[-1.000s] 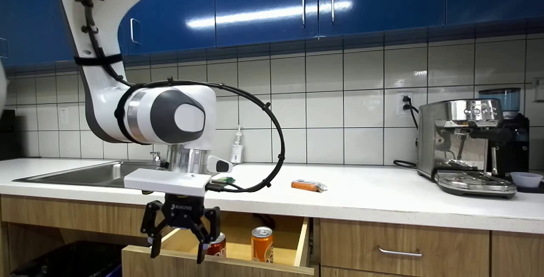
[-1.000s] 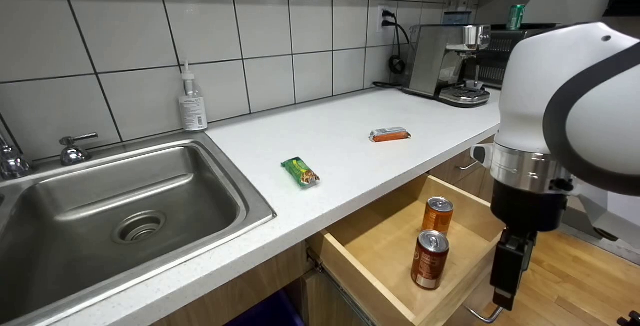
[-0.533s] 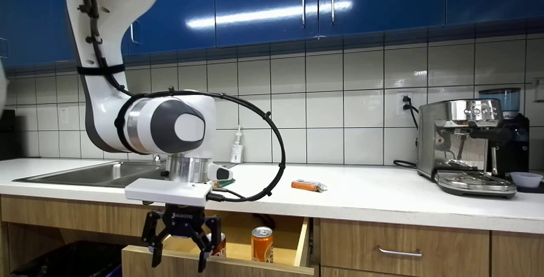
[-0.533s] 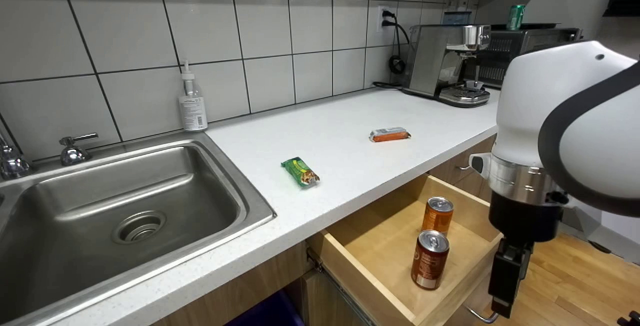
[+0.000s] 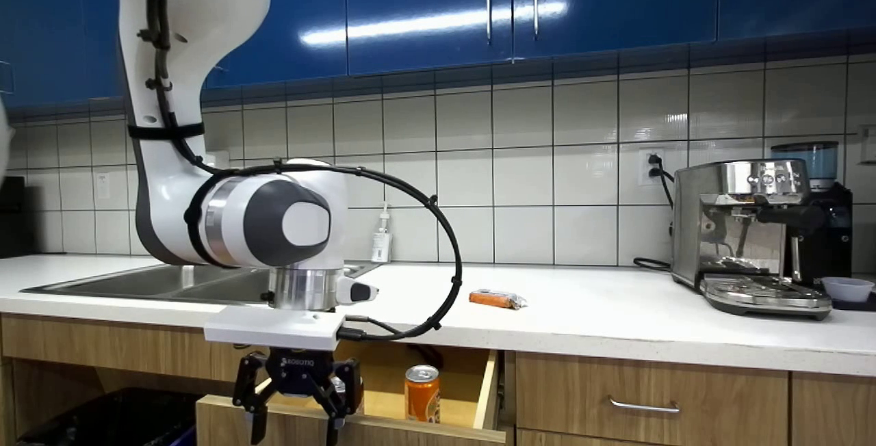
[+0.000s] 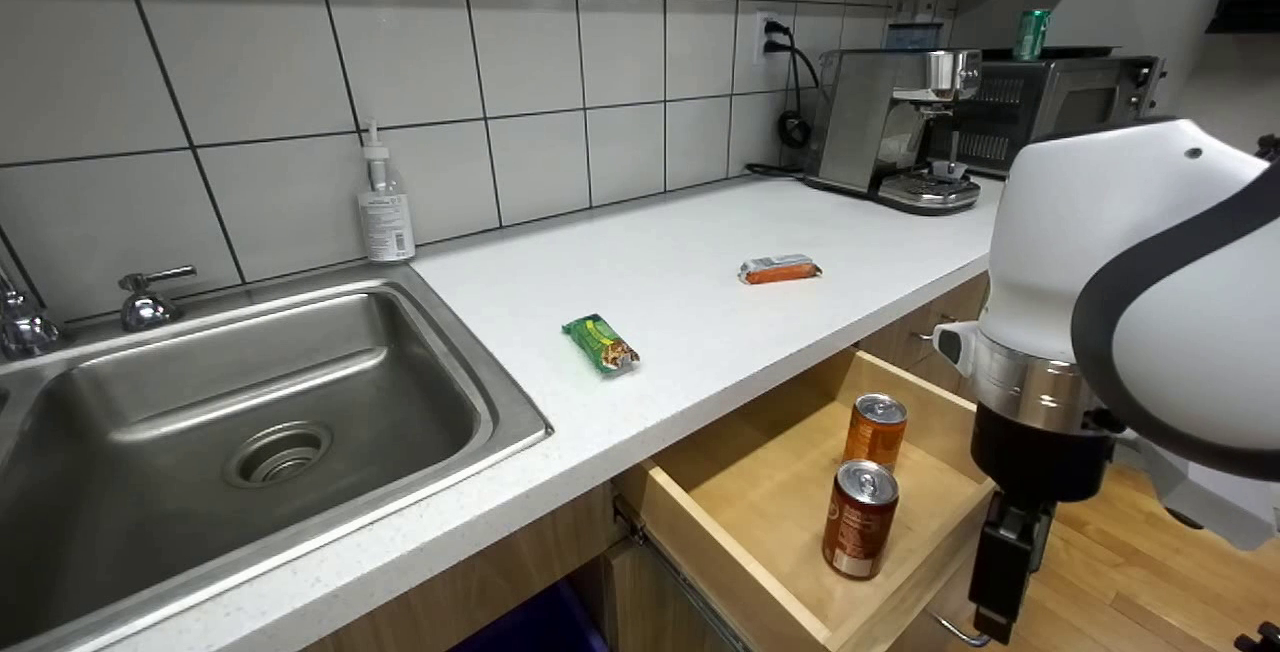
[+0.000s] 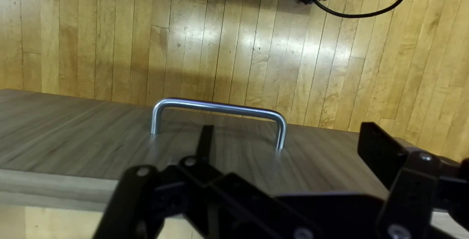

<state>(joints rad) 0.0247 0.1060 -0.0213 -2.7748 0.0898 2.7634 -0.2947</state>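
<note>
Drawer [image 6: 750, 477] stands open, w/ red can [image 6: 860, 524] and orange can [image 6: 876, 435] inside, both upright. Green packet [image 6: 599, 343] and orange packet [image 6: 780, 270] lie on counter [image 6: 560, 277], well apart. Gripper [image 5: 295, 430] is at drawer front [image 7: 91, 136], fingers [image 7: 379, 149] spread, nothing held. Nearest item: handle [image 7: 220, 107] on that front; no hold evident, contact unconfirmed. Soap bottle [image 6: 386, 224] just beside sink [image 6: 400, 452]. Coffee machine [image 5: 746, 237] on same counter, approx. level w/ it in both ext. views.
</note>
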